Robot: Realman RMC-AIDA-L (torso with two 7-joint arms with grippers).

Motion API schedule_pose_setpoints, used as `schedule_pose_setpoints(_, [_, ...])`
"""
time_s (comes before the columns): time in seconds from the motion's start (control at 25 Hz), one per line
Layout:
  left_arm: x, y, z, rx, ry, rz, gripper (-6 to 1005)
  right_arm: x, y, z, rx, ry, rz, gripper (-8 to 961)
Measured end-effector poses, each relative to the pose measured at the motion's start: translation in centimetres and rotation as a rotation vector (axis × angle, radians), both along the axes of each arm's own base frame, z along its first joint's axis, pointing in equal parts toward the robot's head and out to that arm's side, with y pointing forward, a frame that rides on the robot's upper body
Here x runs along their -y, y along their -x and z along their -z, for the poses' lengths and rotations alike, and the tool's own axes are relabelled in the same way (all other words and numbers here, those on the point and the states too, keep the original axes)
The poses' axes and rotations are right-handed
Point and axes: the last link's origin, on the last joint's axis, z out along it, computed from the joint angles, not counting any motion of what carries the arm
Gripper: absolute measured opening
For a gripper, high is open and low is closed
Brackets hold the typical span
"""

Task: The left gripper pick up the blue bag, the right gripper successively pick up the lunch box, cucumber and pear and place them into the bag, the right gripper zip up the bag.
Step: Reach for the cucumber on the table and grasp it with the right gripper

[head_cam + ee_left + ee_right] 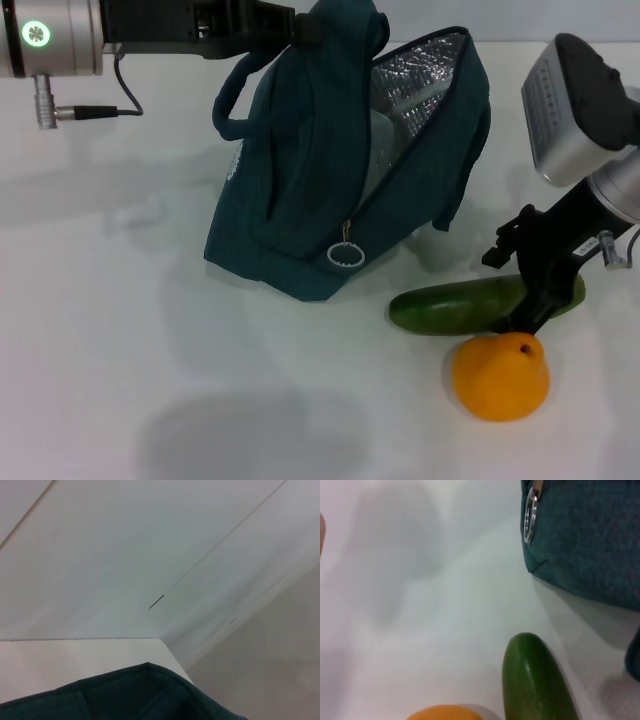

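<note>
Cucumber (470, 305) under right claw (527, 318) — grip unclear; head view alone shows claw, left claw (285, 30) at blue bag (330, 190).

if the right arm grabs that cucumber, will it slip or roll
Likely both. The cucumber looks smooth and glossy, so it may slide between the fingers. It is round and lies on the bare table, so a nudge from the right tool might roll it toward the pear.
</note>
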Motion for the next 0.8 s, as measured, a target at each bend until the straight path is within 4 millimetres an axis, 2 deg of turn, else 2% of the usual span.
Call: schedule_pose_setpoints(0.8, [0.0,0.1,-0.1,-0.007,-0.009,0.008,114,0.3,-0.2,1.1,0.055,0.007,-0.004,852])
